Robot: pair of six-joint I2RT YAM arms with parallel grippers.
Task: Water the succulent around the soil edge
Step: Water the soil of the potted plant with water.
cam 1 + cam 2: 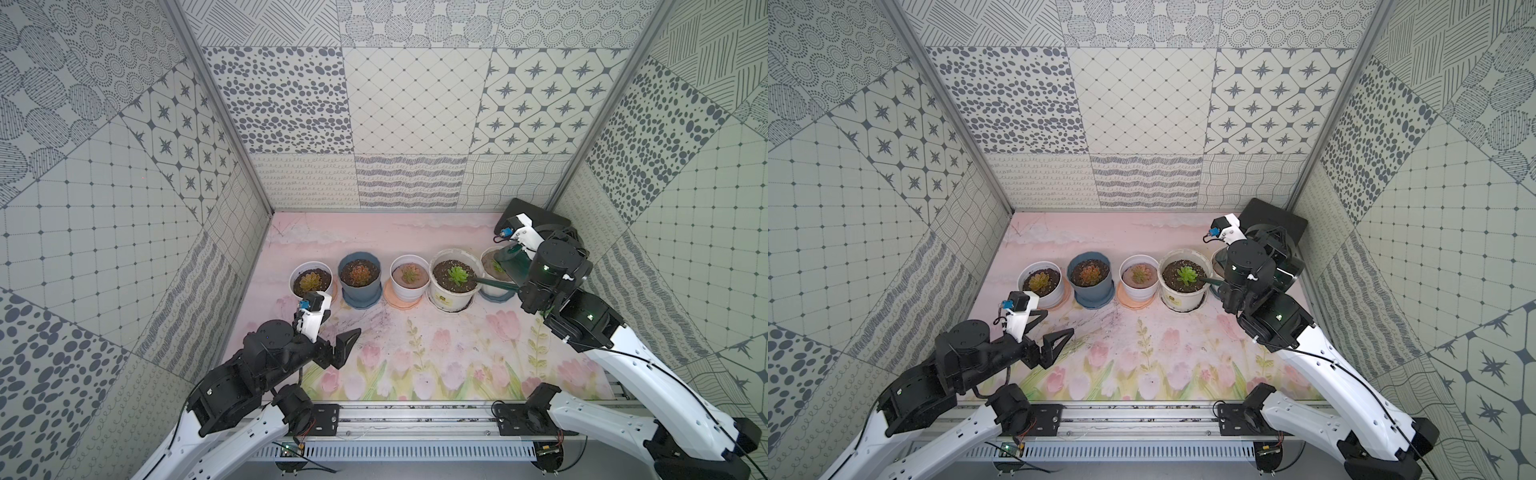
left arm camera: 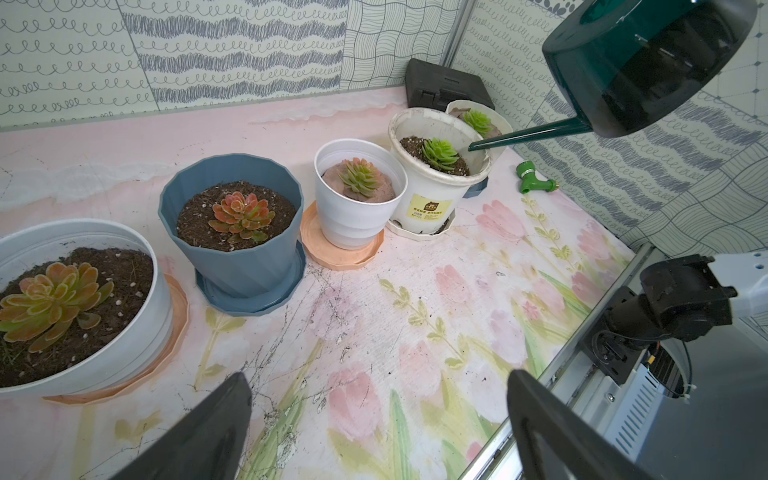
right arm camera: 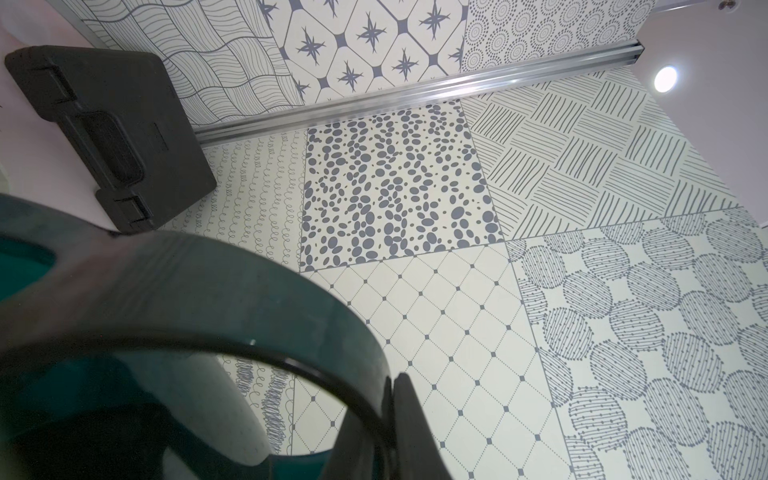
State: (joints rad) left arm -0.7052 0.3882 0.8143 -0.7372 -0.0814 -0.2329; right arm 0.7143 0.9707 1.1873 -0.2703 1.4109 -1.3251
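Nearest, the L gripper [image 2: 377,376] hangs low over the floral mat [image 2: 415,311] w/ its claw spread wide and nothing btwn the fingers, prob. parked there to stay clear of the pour. Further on comes the pot row. The R gripper [image 3: 380,428] is pinching the curved handle of the dark green watering can [image 2: 648,62] and carries it above the row's R end. The can body therefore hides much of the white fluted pot [image 2: 496,111] in both top views. The succulent [image 2: 478,118] sits upright in the cream pot, second from the R, rosette facing up, w/ the dark soil edge ringing it. The spout [image 2: 532,135] has its long axis along the row, pointing L and dipping slightly. Its tip is over that cream pot [image 2: 419,195], the target. Farthest, a black case [image 2: 444,85] sits in the corner.
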